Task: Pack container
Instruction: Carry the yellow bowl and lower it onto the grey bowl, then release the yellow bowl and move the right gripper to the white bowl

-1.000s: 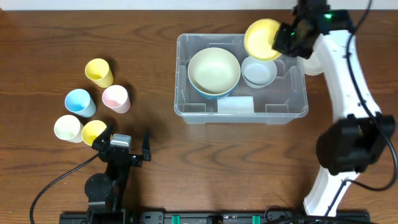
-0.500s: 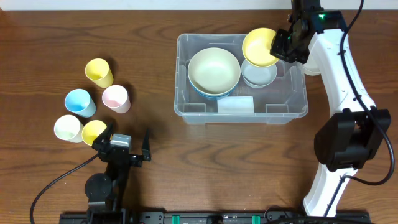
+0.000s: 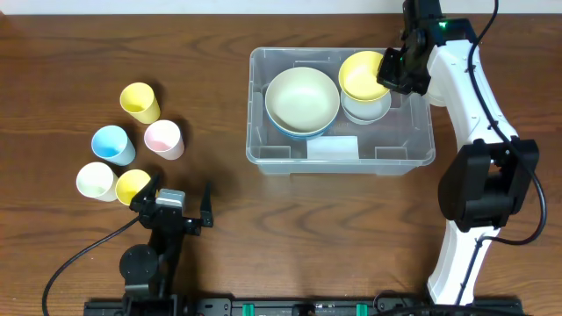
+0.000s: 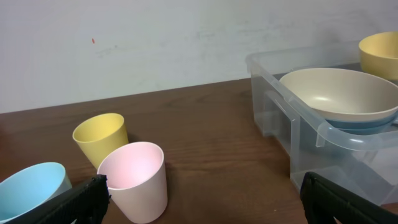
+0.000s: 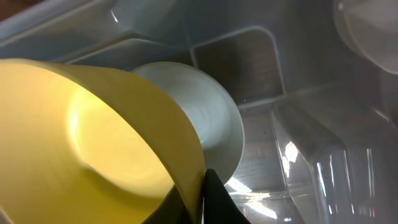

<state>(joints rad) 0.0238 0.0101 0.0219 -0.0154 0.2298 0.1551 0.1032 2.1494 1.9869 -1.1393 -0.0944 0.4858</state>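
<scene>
The step in hand is judged to be the setting of a yellow bowl (image 3: 360, 72) into the container (image 3: 413, 132), which stands on the worktop (image 3: 219, 105) directly beneath the right claw (image 3: 392, 72). The right claw is clenched on the bowl's rim, the edge being pinched between its fingers as far as the right wrist view shows. The bowl is held tilted, just above a pale bowl (image 3: 367, 105) that sits in the container's corner below the claw; whether the two bowls touch cannot be told. Beside the right claw, in the other half of the container, a large cream bowl (image 3: 302, 98) is nested in a blue bowl (image 4: 367, 121), and a white label (image 3: 332, 147) is seen on the near wall. The left claw (image 3: 176, 195) is released, spread wide and empty, and is parked above the worktop, well apart from the container. Just ahead of it five cups are gathered: a yellow cup (image 3: 139, 102), a blue cup (image 3: 111, 143), a pink cup (image 3: 163, 138), a cream cup (image 3: 95, 180) and a second yellow cup (image 3: 132, 184) close beside the claw. For the next move, the yellow bowl would need to be levelled and seated in the pale bowl, then let go and the right claw lifted straight up, clear of the container's rim. The cups are not yet packed.
</scene>
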